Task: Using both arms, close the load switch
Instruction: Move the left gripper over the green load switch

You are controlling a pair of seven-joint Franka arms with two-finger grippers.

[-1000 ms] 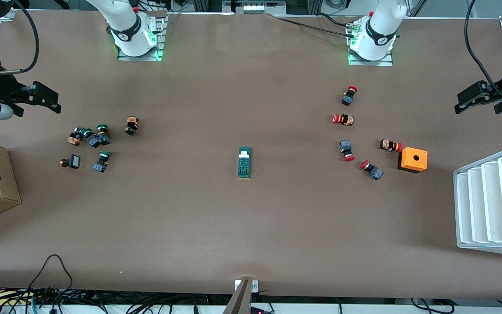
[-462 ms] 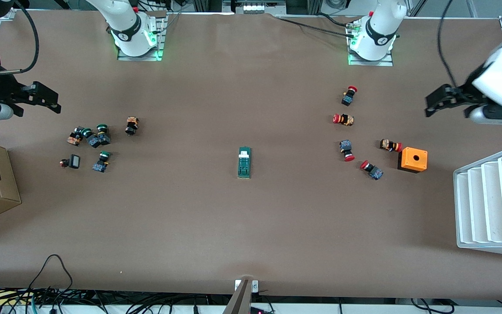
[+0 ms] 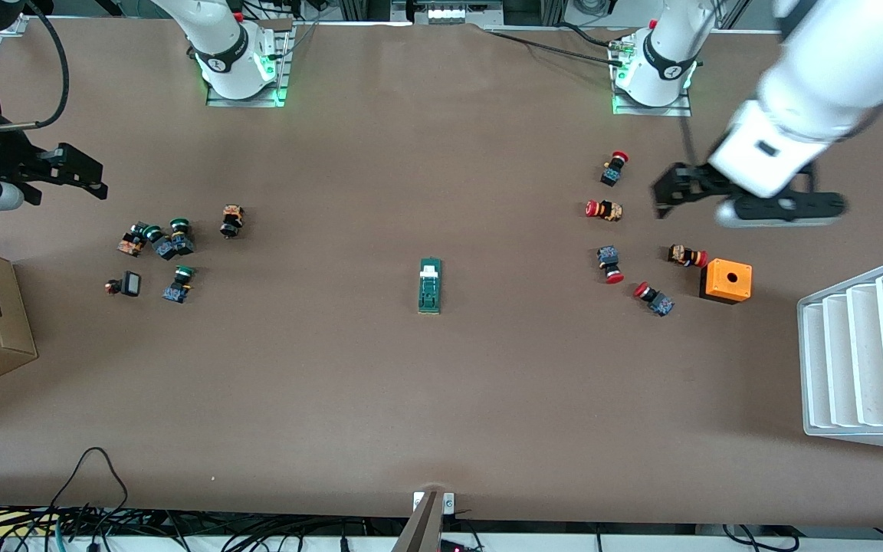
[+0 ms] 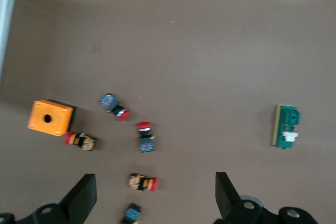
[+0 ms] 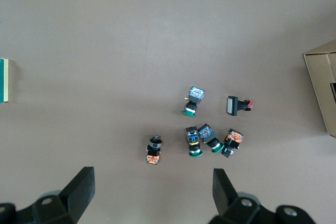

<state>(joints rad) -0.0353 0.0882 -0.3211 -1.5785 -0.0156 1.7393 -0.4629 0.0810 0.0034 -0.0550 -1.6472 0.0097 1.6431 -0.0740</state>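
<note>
Load switch [image 3: 430,285] sits untouched mid-surface, white tab at its 12 o'clock end, so nothing is done yet. Left hand [image 3: 665,192] is empty with fingers spread wide, up over the red buttons [image 3: 604,209], at the switch's 2 o'clock. Right hand [image 3: 81,178] waits at 10 o'clock, fingers apart, empty. Approach, brace and closing all remain.

- The left arm [image 3: 809,84] reaches out from its base at the desk's robot-side edge and hangs over the desk's left-arm end, wrist bent downward.
- The left tool [image 3: 667,198] is in the air, its two black fingers [image 4: 84,195] spread wide and holding nothing.
- The right arm waits at the desk's right-arm edge.
- The right tool [image 3: 81,178] hangs there, fingers [image 5: 83,186] spread wide and empty.
</note>
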